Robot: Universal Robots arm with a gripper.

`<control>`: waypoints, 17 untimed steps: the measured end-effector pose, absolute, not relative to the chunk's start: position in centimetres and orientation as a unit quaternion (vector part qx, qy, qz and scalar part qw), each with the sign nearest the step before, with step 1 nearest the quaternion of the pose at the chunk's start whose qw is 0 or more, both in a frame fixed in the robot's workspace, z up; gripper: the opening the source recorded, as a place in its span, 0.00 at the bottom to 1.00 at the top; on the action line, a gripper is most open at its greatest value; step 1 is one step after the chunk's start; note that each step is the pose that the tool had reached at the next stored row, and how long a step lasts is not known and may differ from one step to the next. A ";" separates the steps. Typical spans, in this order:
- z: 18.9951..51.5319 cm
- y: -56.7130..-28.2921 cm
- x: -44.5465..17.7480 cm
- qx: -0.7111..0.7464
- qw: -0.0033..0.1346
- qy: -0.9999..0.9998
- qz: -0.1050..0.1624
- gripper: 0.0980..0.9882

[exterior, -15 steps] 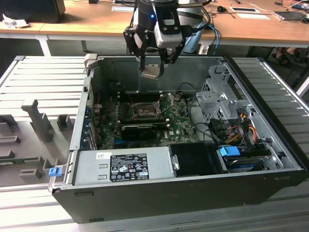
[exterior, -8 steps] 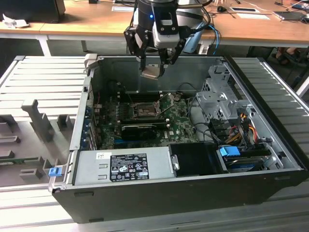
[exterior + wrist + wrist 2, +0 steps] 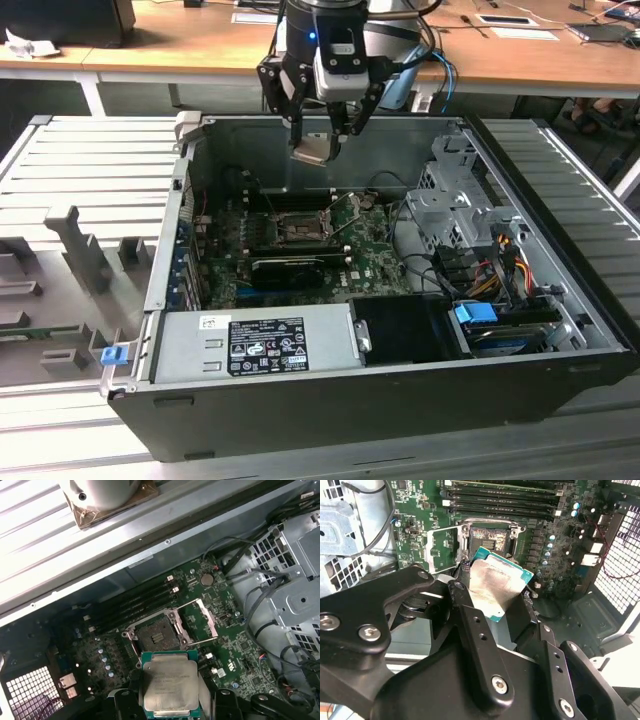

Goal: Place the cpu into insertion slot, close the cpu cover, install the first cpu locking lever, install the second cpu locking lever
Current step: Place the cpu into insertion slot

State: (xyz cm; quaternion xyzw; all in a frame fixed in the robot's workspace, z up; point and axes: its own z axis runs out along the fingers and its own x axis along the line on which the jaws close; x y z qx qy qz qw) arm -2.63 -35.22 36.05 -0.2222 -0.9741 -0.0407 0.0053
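Right now, in the exterior view, the jaws are clenched on the chip [image 3: 311,151], holding it high above the open computer case [image 3: 400,400], near the case's rear wall and well clear of the green board [image 3: 370,250]. The socket [image 3: 300,222] lies below, toward the board's rear edge.

In the second wrist view the chip [image 3: 497,585] sits gripped by its edges, one corner reaching toward the socket [image 3: 487,539]. The cover [image 3: 442,550] is swung open to one side.

In the first wrist view the chip [image 3: 169,685] shows its metal face up, lined up just short of the socket [image 3: 155,637], with the cover [image 3: 202,620] folded back beside it.

Doing this step well, I judge, means keeping the chip level, squaring its edges to the socket's rim, and coming straight down without any sideways slide, since the contacts probably bend easily.
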 end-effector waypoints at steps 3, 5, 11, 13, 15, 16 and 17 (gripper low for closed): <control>36.0 -35.2 -2.6 -0.230 0.005 -0.972 -0.041 0.48; 36.0 -35.2 -2.6 -0.236 0.005 -0.971 -0.041 0.48; 36.0 -35.2 -2.6 -0.254 0.004 -0.966 -0.041 0.48; 36.0 -35.2 -2.6 -0.257 0.004 -0.965 -0.041 0.48; 36.0 -35.2 -2.6 -0.260 0.004 -0.965 -0.041 0.48; 36.0 -35.2 -2.6 -0.262 0.004 -0.964 -0.041 0.48; 36.0 -35.2 -2.6 -0.264 0.004 -0.964 -0.041 0.48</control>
